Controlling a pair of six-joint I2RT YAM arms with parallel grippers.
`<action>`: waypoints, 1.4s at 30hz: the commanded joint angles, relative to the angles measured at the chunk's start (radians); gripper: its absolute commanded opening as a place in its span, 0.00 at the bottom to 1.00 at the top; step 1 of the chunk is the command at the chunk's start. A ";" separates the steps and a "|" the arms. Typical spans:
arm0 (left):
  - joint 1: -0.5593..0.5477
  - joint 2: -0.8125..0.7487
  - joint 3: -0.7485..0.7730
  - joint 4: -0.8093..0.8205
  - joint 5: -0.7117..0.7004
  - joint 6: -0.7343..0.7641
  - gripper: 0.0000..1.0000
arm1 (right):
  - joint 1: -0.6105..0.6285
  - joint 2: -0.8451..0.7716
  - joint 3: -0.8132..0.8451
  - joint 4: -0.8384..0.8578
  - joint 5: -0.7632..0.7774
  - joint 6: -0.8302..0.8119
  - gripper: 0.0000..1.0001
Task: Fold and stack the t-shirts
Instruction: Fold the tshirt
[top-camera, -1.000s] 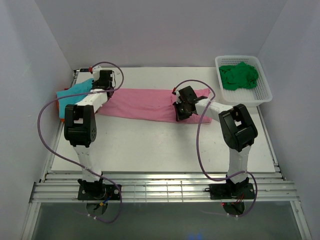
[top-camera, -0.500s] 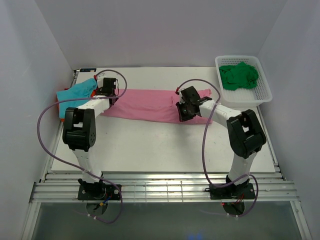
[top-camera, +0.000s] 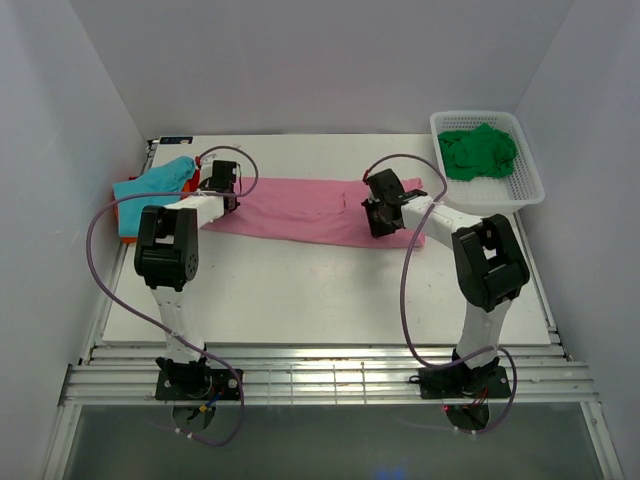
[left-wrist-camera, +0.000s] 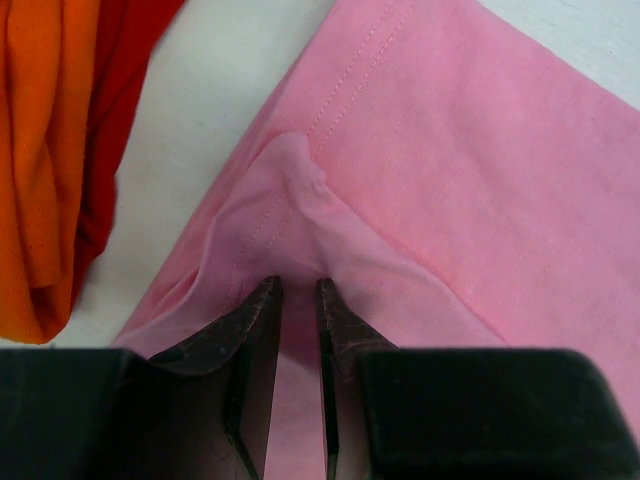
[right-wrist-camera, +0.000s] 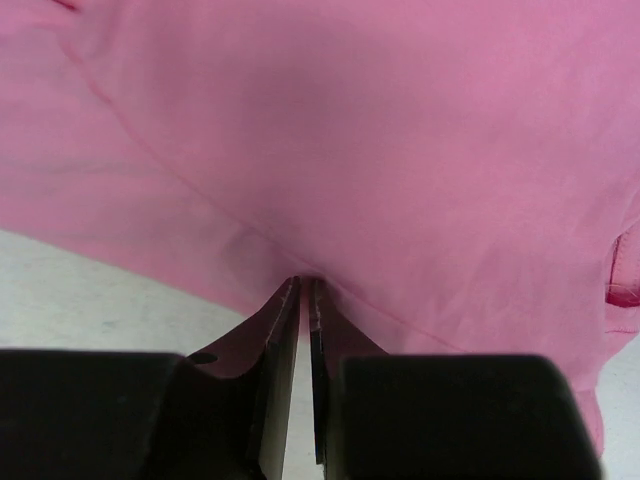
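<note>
On white table (top-camera: 330, 290), pale walls (top-camera: 300, 60) around, pink t-shirt (top-camera: 300, 208) pinched by right hand (right-wrist-camera: 305, 282)

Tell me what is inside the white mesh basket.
A crumpled green t-shirt fills much of the basket. Anything beneath it is covered and cannot be seen.

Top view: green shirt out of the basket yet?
No, the green t-shirt lies bunched inside the white mesh basket at the far right of the table.

white mesh basket (top-camera: 529, 176), white table (top-camera: 300, 290)
</note>
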 joint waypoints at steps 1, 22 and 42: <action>-0.002 0.024 0.026 -0.038 0.012 0.006 0.31 | -0.044 0.033 0.020 -0.029 0.031 0.027 0.14; -0.004 0.029 0.009 -0.063 -0.023 0.000 0.31 | -0.210 -0.055 -0.076 -0.152 0.146 0.042 0.15; -0.010 -0.039 -0.129 -0.090 0.031 -0.064 0.30 | -0.276 0.169 0.201 -0.210 0.091 -0.016 0.14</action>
